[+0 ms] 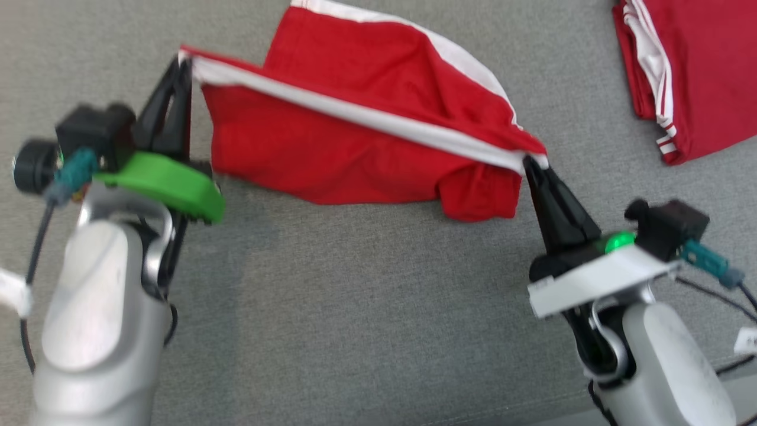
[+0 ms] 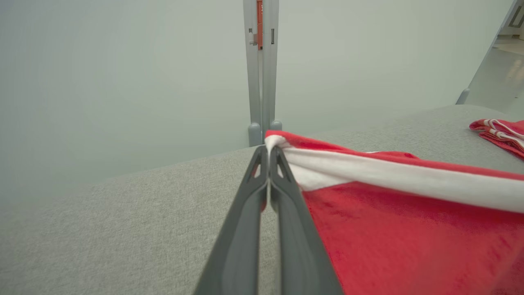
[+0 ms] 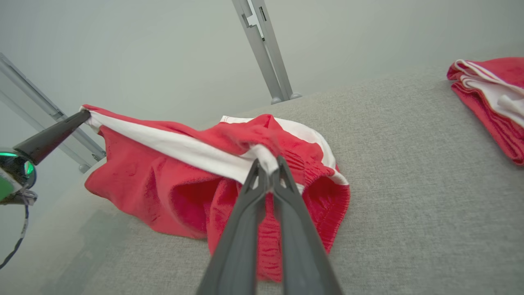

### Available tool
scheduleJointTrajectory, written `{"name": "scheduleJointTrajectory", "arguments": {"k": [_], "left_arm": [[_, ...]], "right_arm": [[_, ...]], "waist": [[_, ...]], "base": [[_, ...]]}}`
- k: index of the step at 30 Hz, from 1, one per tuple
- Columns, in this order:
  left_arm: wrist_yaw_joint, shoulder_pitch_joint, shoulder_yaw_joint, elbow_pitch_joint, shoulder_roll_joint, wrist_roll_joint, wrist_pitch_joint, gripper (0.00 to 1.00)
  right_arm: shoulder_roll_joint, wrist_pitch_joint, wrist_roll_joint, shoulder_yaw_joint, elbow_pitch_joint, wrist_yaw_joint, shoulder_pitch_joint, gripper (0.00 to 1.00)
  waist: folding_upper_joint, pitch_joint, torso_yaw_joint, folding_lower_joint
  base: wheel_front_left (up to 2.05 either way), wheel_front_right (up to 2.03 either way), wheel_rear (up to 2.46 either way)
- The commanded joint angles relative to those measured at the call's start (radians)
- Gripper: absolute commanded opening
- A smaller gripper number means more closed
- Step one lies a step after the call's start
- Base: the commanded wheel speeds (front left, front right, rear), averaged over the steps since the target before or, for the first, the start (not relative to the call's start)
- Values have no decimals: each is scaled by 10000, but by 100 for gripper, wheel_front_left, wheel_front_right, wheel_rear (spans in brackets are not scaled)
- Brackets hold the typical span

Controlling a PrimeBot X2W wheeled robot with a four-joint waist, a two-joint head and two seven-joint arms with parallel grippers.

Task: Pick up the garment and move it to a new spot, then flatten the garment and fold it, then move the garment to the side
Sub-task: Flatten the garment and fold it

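Observation:
A red garment (image 1: 366, 148) with a white stripe hangs stretched between my two grippers above the grey fabric surface (image 1: 355, 307). My left gripper (image 1: 184, 59) is shut on its left corner at the upper left of the head view. In the left wrist view that gripper (image 2: 270, 149) pinches the garment's (image 2: 409, 221) white-striped edge. My right gripper (image 1: 532, 161) is shut on the other end of the stripe. The right wrist view shows it (image 3: 268, 168) clamped on the bunched garment (image 3: 163, 180), whose lower part sags onto the surface. The left gripper (image 3: 84, 116) appears there too, at the far left.
A second red and white garment (image 1: 692, 71) lies folded at the upper right of the surface, also seen as a folded garment (image 3: 495, 98) in the right wrist view. Grey metal posts (image 2: 262, 69) and a pale wall stand behind the surface's far edge.

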Motion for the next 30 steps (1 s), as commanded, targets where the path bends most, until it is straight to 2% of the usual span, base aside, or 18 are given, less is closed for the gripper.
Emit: {"name": "scheduleJointTrajectory", "arguments": {"k": [1, 10, 21, 22, 23, 24, 25, 30], "left_arm": [[-66, -663, -87, 445, 177, 82, 18, 0], [-218, -4244, -1145, 4185, 274, 182, -169, 0], [-239, -6406, -1725, 7719, 218, 56, -870, 0], [-238, -6495, -1753, 7915, 203, -11, -875, 15], [-239, -6575, -1800, 8142, 210, -50, -957, 65], [-235, -6605, -1840, 8294, 204, -101, -1032, 100], [-223, -6614, -1857, 8432, 192, -174, -1117, 100], [-171, -6340, -1785, 8666, 122, -396, -2130, 100]], "right_arm": [[-78, -53, 106, -10, 288, -21, -512, 0], [77, -287, 904, 277, 2118, -18, -3177, 0], [35, -1260, 1569, 1038, 3470, -18, -4476, 0], [-2, -1356, 1565, 1121, 3512, -18, -4547, 0], [-64, -1459, 1531, 1239, 3573, -20, -4573, 18], [-119, -1567, 1481, 1344, 3571, -20, -4592, 64], [-188, -1663, 1399, 1410, 3538, -20, -4606, 100], [-520, -1934, 564, 1281, 2922, -18, -4146, 100]], "waist": [[-1, 1018, -399, 0], [-1, 2000, -1177, 0], [-1, 2348, -1795, 0], [-1, 2356, -1809, 0], [-1, 2354, -1816, 0], [-1, 2345, -1810, 0], [-1, 2330, -1795, 0], [-1, 2141, -1518, 0]], "base": [[0, 0, 0], [0, 0, 0], [0, 0, 0], [0, 0, 0], [0, 0, 0], [0, 0, 0], [0, 0, 0], [0, 0, 0]]}}
